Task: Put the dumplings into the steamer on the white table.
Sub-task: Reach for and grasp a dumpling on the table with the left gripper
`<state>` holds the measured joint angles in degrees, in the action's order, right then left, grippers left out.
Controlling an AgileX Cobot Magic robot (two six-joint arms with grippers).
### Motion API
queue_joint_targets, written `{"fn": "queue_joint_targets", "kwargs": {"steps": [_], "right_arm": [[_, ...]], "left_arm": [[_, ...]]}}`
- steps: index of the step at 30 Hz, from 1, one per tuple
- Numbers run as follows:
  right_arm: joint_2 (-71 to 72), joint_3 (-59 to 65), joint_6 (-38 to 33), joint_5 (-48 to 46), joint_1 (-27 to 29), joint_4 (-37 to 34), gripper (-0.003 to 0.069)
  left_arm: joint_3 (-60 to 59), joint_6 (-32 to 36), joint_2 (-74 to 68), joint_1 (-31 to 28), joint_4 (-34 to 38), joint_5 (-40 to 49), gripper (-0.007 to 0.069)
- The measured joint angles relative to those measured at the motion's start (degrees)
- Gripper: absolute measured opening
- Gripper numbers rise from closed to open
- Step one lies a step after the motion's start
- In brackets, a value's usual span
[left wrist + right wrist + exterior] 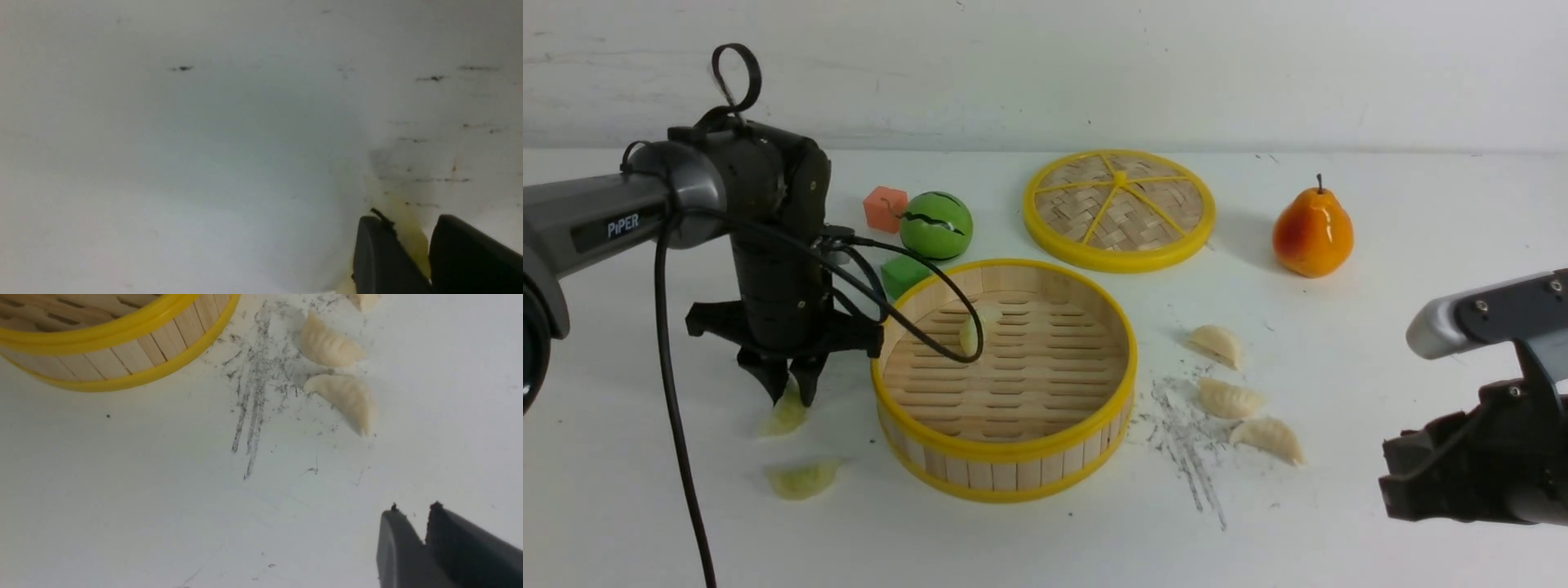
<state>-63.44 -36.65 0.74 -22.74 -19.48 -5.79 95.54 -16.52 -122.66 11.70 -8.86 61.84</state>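
One green dumpling (783, 418) pinched in left tool (792, 398) | right tool (414, 512) partly open, empty | lift straight, clear steamer (1005, 451) rim before release

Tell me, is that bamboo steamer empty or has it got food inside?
Not empty: one pale green dumpling lies on the slatted floor of the steamer; the rest is bare.

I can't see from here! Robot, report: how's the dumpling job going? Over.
Left pincer pinching green dumpling beside steamer. Right pincer partly open, empty. One dumpling inside. Cable hangs near rim.
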Motion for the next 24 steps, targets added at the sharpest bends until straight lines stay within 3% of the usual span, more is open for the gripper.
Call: {"fn": "queue_joint_targets", "kwargs": {"steps": [7, 13, 16, 21, 24], "right_arm": [[0.0, 0.0, 0.0, 0.0, 0.0, 0.0, 0.012], [0.0, 0.0, 0.0, 0.0, 0.0, 0.0, 0.0125], [0.0, 0.0, -0.1, -0.1, 0.0, 0.0, 0.0125], [0.0, 0.0, -0.2, -0.1, 0.0, 0.0, 0.0128], [0.0, 0.0, -0.2, -0.1, 0.0, 0.0, 0.013]], "left_arm": [[0.0, -1.2, 0.0, -1.6, 2.5, -0.3, 0.0174], [-0.1, -1.2, -1.2, -2.3, 3.9, 0.8, 0.0363], [-0.1, -1.0, -1.2, -2.4, 4.3, 1.4, 0.0406], [-0.2, -0.5, -0.4, -2.4, 5.6, 1.3, 0.0378], [-0.2, 0.3, 0.3, -2.4, 5.9, 1.1, 0.0289]]}}
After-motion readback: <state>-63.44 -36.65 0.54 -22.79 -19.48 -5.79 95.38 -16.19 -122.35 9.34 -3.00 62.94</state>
